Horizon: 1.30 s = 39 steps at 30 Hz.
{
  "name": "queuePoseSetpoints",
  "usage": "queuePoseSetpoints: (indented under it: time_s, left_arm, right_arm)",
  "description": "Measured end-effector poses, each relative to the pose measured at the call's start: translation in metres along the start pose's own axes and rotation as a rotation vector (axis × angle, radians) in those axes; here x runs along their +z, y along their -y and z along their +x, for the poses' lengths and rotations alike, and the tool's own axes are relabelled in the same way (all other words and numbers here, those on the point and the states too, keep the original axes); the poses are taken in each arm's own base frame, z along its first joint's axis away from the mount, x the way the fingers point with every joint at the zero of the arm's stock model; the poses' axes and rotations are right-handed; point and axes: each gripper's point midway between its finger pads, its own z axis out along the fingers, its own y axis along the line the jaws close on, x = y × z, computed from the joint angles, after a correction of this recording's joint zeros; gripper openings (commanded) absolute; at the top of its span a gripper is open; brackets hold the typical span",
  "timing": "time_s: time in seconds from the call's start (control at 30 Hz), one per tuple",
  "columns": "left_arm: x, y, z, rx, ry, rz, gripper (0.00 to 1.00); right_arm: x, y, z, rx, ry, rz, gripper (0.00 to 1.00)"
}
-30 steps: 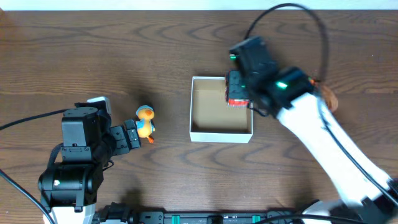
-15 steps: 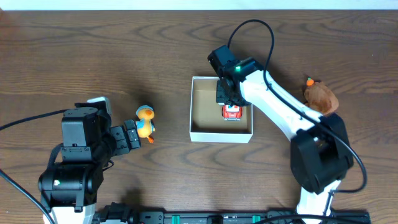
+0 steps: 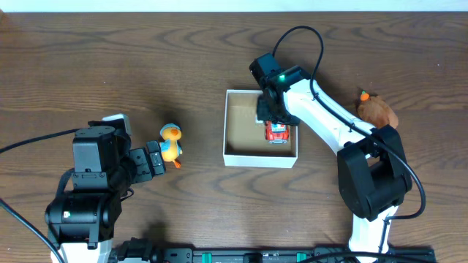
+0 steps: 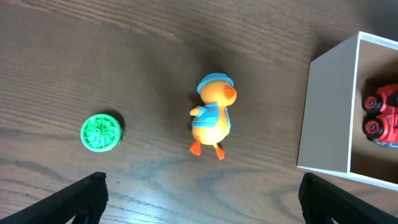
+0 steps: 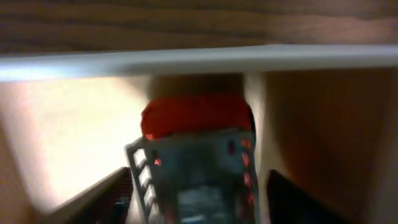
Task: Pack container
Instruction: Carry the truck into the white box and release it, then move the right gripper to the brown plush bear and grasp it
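The container (image 3: 259, 158) is a white-walled box with a tan floor at the table's middle. A red toy car (image 3: 276, 133) lies inside it by the right wall. My right gripper (image 3: 270, 115) hangs just over the car's far end. In the right wrist view its fingers (image 5: 196, 202) are spread on either side of the car (image 5: 193, 118), with the white box rim (image 5: 186, 62) beyond. An orange duck with a blue cap (image 3: 171, 143) stands left of the box. My left gripper (image 3: 153, 161) is open and empty just short of the duck (image 4: 211, 118).
A green ridged disc (image 4: 101, 132) lies left of the duck. A brown toy with an orange tip (image 3: 376, 111) lies right of the box, beside my right arm. The box's left wall (image 4: 326, 112) and the car (image 4: 382, 115) show in the left wrist view.
The red car went from held above the box's right edge to lying on the box floor. My right arm changed pose and stays over it. The left arm has not moved.
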Motion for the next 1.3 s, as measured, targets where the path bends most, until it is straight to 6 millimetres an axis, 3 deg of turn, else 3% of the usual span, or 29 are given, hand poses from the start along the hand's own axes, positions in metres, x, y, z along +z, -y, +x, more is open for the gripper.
queuePoseSetpoints:
  time_s: [0.07,0.2,0.3,0.37,0.5,0.6,0.63,0.7,0.77,0.9,1.0,1.13,1.3]
  left_arm:
    - [0.000,0.000,0.000,0.000,0.000,0.000,0.98]
    - [0.000,0.000,0.000,0.000,0.000,0.000,0.98]
    - [0.000,0.000,0.000,0.000,0.000,0.000,0.98]
    - [0.000,0.000,0.000,0.000,0.000,0.000,0.98]
    - [0.000,0.000,0.000,0.000,0.000,0.000,0.98]
    - [0.000,0.000,0.000,0.000,0.000,0.000,0.98]
    - [0.000,0.000,0.000,0.000,0.000,0.000,0.98]
    - [0.000,0.000,0.000,0.000,0.000,0.000,0.98]
    - [0.000,0.000,0.000,0.000,0.000,0.000,0.98]
    - [0.000,0.000,0.000,0.000,0.000,0.000,0.98]
    - [0.000,0.000,0.000,0.000,-0.002,-0.001,0.98]
    - [0.004,-0.001,0.002,0.000,-0.024,-0.005,0.98]
    - [0.011,-0.002,0.006,-0.001,-0.064,-0.014,0.98]
  right_arm:
    - [0.000,-0.002,0.003,-0.008,-0.014,-0.013,0.90]
    - [-0.004,-0.001,0.009,-0.027,-0.038,-0.018,0.95]
    - [-0.022,-0.001,0.008,-0.048,-0.016,-0.040,0.99]
    - [-0.048,-0.003,0.000,-0.080,0.040,-0.078,0.99]
    - [-0.138,-0.004,-0.031,-0.156,0.274,-0.190,0.99]
    - [-0.207,0.031,-0.048,-0.132,0.455,-0.190,0.99]
    - [-0.228,0.054,-0.053,-0.104,0.511,-0.167,0.99]
    - [-0.252,0.102,-0.060,-0.045,0.578,-0.098,0.99]
    - [-0.259,0.154,-0.065,0.017,0.595,-0.008,0.99]
    - [-0.233,0.231,-0.074,0.091,0.509,0.122,0.99]
    - [-0.187,0.269,-0.077,0.103,0.375,0.158,0.99]
    - [-0.119,0.293,-0.073,0.099,0.192,0.150,0.99]
    - [-0.046,0.296,-0.065,0.065,0.002,0.120,0.99]
